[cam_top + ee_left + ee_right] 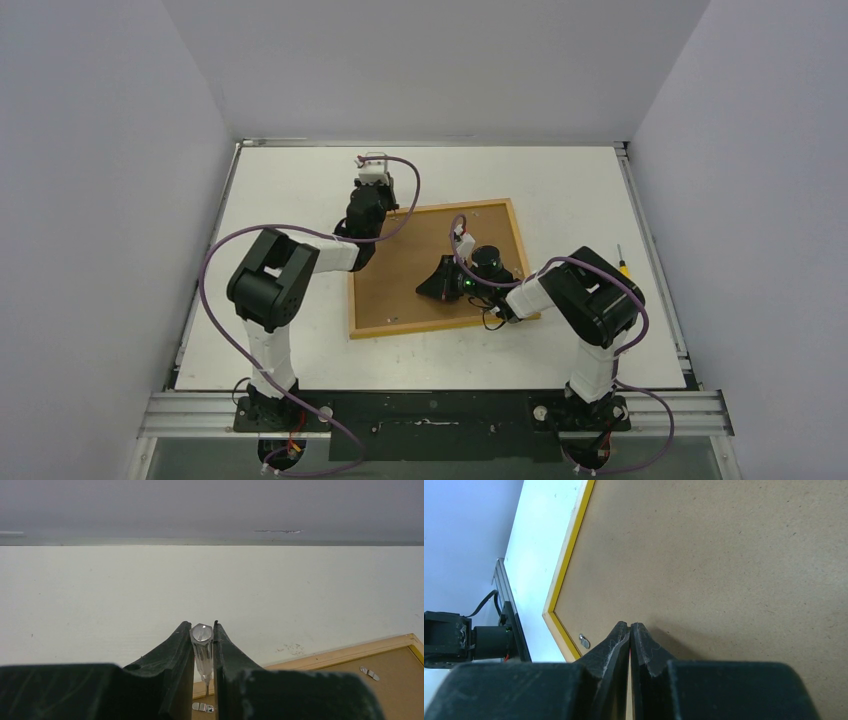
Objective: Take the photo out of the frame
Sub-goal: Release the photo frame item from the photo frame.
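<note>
At the far edge of the big yellow wood frame [400, 285], my left claw [201, 627] pinches a thin clear screwdriver [202, 650]; my right claw [629, 625] is shut, empty. I'd nudge the small metal tab [202, 707] slowly.

A white table [300, 180] sits in a booth closed in by plain pale grey walls [100, 150] on the left, back and right. A metal rail [200, 412] runs along its near edge, and thinner strips [655, 250] line the other sides. The light is soft and even with faint shadows, and the small dark specks [287, 649] on the tabletop may be scuffs or dirt.
</note>
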`<act>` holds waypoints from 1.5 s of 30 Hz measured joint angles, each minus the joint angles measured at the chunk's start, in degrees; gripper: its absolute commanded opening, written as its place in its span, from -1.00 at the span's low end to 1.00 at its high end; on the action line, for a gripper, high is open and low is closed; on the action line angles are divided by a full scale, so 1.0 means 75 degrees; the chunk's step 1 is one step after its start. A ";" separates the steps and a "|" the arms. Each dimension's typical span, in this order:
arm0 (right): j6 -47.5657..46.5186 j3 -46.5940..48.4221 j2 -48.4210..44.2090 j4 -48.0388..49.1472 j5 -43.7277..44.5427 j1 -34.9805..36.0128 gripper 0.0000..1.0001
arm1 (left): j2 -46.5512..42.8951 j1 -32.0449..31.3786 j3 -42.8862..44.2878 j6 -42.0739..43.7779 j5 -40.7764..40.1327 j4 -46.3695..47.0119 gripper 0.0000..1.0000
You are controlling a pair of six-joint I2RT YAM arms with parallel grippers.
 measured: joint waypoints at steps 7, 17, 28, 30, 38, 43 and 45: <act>0.0023 -0.0012 0.0000 0.0058 -0.0029 -0.0006 -0.89 | 0.0221 0.0000 0.0082 0.0015 -0.0003 0.0055 -1.00; 0.0058 -0.0015 0.0041 0.0114 -0.0076 -0.0020 -0.89 | 0.0221 0.0000 0.0108 0.0259 -0.0029 0.0006 -1.00; 0.0143 -0.0015 0.0122 0.0146 -0.0114 -0.0044 -0.89 | 0.0087 0.0000 -0.0038 0.0315 -0.0067 -0.0029 -1.00; 0.0152 -0.0015 0.0122 0.0154 -0.0114 -0.0047 -0.89 | 0.0017 0.0000 -0.0114 0.0274 -0.0079 -0.0052 -1.00; 0.0175 -0.0015 0.0122 0.0169 -0.0163 -0.0055 -0.89 | -0.0262 0.0003 -0.0367 0.0157 -0.0076 -0.0213 -1.00; 0.0175 -0.0015 0.0122 0.0169 -0.0169 -0.0055 -0.89 | -0.0326 0.0003 -0.0417 0.0131 -0.0064 -0.0271 -1.00; 0.0175 -0.0015 0.0122 0.0169 -0.0166 -0.0055 -0.89 | -0.0329 0.0003 -0.0414 0.0131 -0.0044 -0.0306 -1.00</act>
